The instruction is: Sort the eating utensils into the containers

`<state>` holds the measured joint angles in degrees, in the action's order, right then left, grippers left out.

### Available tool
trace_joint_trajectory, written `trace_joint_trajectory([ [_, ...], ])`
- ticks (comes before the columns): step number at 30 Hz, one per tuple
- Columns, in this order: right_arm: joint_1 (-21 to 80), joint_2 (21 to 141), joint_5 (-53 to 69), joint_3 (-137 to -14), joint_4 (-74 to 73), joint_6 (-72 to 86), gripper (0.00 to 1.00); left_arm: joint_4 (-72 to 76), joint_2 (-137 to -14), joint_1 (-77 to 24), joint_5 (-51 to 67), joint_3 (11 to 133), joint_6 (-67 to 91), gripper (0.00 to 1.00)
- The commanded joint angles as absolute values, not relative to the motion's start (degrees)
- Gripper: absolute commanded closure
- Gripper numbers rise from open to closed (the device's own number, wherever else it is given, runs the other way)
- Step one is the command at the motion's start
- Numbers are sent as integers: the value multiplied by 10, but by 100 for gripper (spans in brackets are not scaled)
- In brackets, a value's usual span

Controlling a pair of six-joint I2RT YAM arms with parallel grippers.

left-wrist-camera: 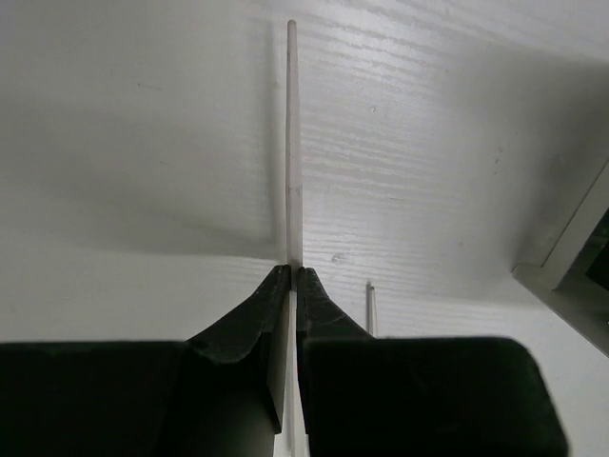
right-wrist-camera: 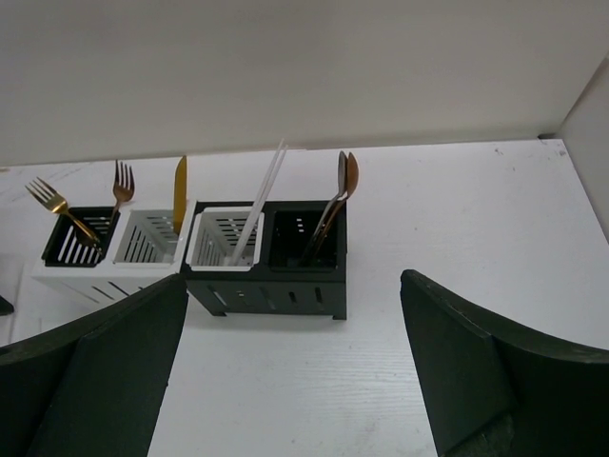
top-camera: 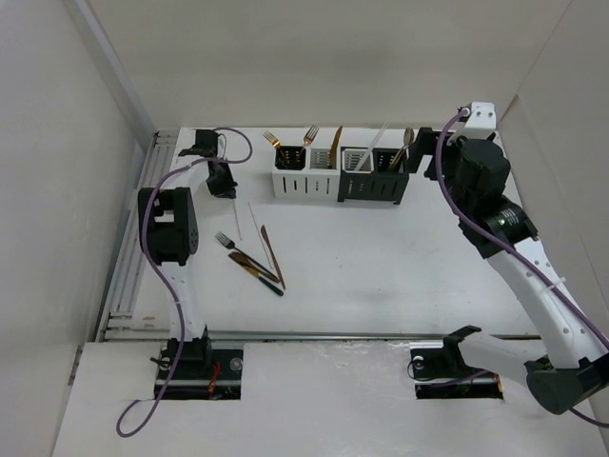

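Observation:
My left gripper (left-wrist-camera: 293,271) is shut on a thin white chopstick-like stick (left-wrist-camera: 292,143) that points away over the table; in the top view this gripper (top-camera: 222,186) is left of the containers (top-camera: 338,181). A second white stick (left-wrist-camera: 371,309) lies on the table beside it. A silver fork (top-camera: 226,241), a dark-handled knife (top-camera: 259,269) and a copper knife (top-camera: 273,255) lie loose in front. My right gripper (right-wrist-camera: 290,362) is open and empty, facing the containers (right-wrist-camera: 266,290). They hold gold forks (right-wrist-camera: 59,205), a gold knife (right-wrist-camera: 180,195), white sticks (right-wrist-camera: 257,205) and spoons (right-wrist-camera: 341,195).
The back wall stands close behind the containers. A side wall and a metal rail (top-camera: 128,257) run along the left edge. The right arm (top-camera: 514,248) stretches along the right side of the table.

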<state>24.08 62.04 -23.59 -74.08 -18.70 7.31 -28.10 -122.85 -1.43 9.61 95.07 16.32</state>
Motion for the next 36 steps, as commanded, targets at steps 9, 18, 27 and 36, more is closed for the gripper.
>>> trace_joint_trajectory([
  [9,246,638,-239,-746,-120,78,3,-274,-1074,-10,115,980,120,100],
  [18,234,638,-233,-741,-94,73,3,-249,-996,-90,56,1036,49,100],
  [27,206,579,-242,-712,-94,57,3,-16,-1006,-296,6,1093,-92,100],
  [36,195,512,-274,-672,-134,13,4,148,-1129,-387,27,1170,-86,100],
])
